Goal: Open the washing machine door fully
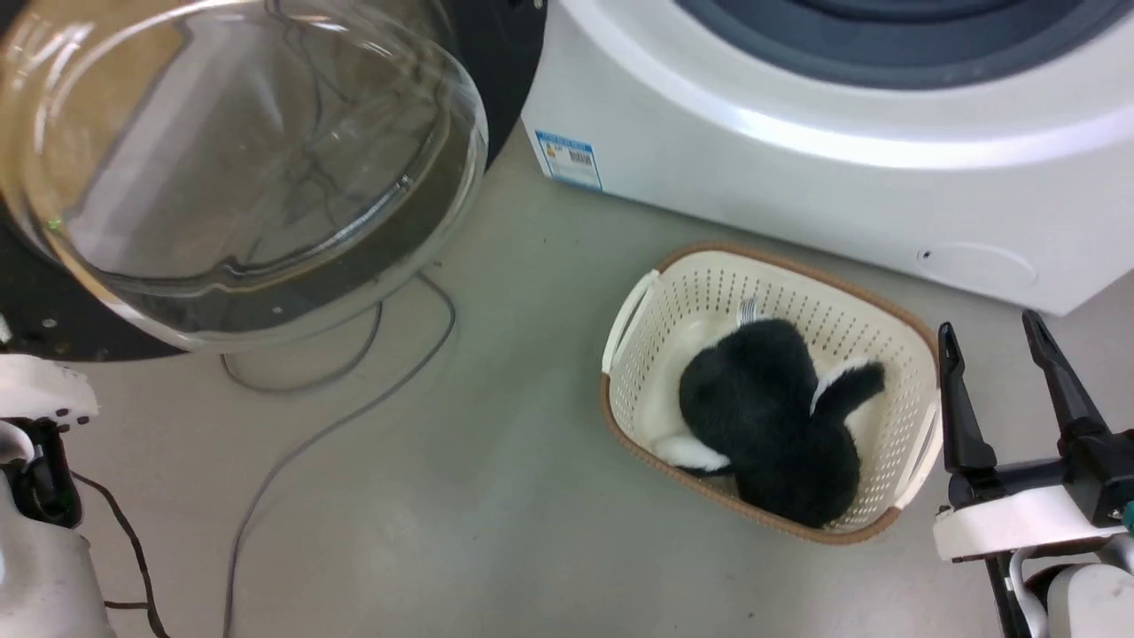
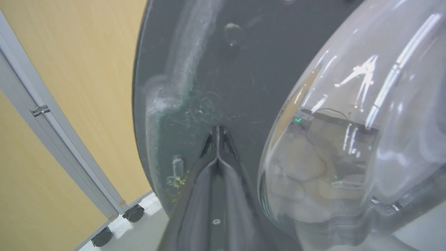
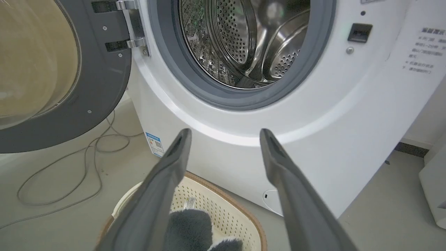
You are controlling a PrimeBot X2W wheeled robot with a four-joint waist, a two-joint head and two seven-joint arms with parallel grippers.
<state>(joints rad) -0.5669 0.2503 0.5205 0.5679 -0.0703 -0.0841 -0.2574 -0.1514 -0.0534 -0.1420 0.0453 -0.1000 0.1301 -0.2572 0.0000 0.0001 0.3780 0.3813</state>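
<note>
Door's glass dome (image 2: 348,122) may be struck if the closed left gripper (image 2: 216,139) slips along the door (image 2: 209,69); right gripper (image 1: 990,324) idles open.

door (image 1: 505,53) cropped left, drum (image 3: 244,38) — top cut off

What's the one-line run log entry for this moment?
washing machine door: open, clear of drum | left gripper: shut, tips at door's inner face | right gripper: open, near basket
</note>
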